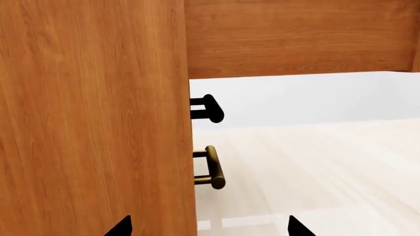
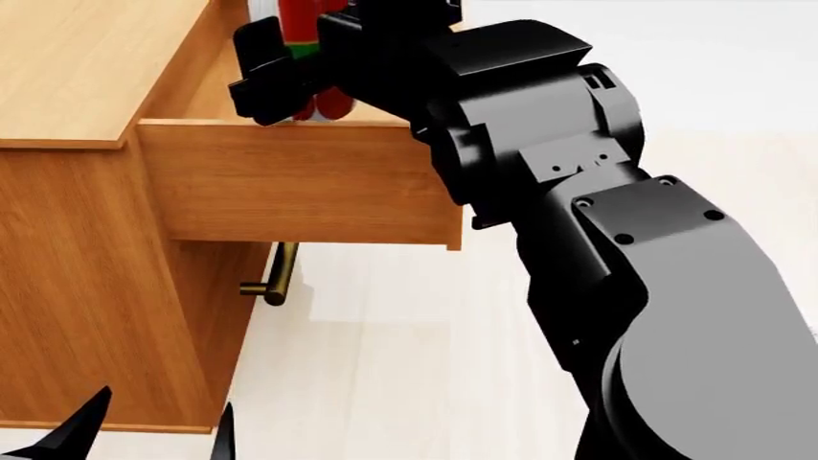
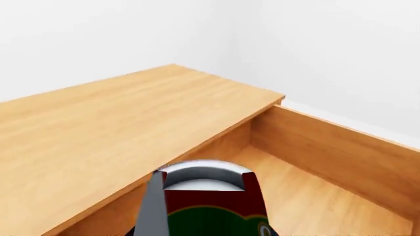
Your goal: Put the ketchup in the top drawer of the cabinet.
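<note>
The right pincer (image 2: 301,81) grips the ketchup (image 3: 210,206) over the pulled-out top drawer (image 2: 301,182); the left pincer (image 1: 206,227) stands wide by the cabinet (image 1: 92,113)

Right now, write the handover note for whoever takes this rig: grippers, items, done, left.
Right gripper: shut on the ketchup, held over the open top drawer.
Left gripper: open, empty, low beside the cabinet.
Done: top drawer pulled out, ketchup picked up and brought above it.
Left: lower the ketchup into the top drawer and release. Lower drawer's handle untouched.
</note>
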Tool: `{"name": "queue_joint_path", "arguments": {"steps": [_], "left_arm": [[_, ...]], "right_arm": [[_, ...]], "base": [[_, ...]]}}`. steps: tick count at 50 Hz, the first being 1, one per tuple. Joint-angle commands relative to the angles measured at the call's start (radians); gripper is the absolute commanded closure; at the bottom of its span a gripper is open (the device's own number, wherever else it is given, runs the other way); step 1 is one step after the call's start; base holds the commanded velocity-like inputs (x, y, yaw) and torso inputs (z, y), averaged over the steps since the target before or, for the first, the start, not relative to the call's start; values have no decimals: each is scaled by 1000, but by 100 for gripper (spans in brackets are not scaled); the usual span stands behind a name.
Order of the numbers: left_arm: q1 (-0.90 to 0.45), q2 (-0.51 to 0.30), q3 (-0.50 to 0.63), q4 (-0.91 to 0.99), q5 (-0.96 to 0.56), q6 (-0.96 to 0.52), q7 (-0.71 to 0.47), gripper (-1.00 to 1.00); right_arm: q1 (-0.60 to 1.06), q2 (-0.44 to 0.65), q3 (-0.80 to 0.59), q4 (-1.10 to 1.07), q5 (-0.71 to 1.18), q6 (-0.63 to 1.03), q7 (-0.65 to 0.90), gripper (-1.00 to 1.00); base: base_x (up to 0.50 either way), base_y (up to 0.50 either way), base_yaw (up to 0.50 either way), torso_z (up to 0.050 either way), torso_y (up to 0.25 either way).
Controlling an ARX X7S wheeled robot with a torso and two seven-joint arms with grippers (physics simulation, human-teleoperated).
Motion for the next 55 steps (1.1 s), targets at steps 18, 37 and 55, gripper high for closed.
{"name": "queue_joint_path", "arguments": {"steps": [18, 37, 55], "left_arm": [[-2, -4, 6, -4, -2, 5, -4, -100], [-9, -5, 13, -1, -4, -2, -8, -100], [-8, -8, 16, -5, -6, 6, -8, -100]], "right_arm": [[-2, 0, 21, -10, -55, -25, 0, -100], [32, 0, 29, 15, 26, -176, 48, -100], [74, 0, 10, 34, 93, -308, 106, -100]], "base": [[0, 0, 0, 0, 0], [0, 0, 0, 0, 0], [0, 0, 0, 0, 0]]}}
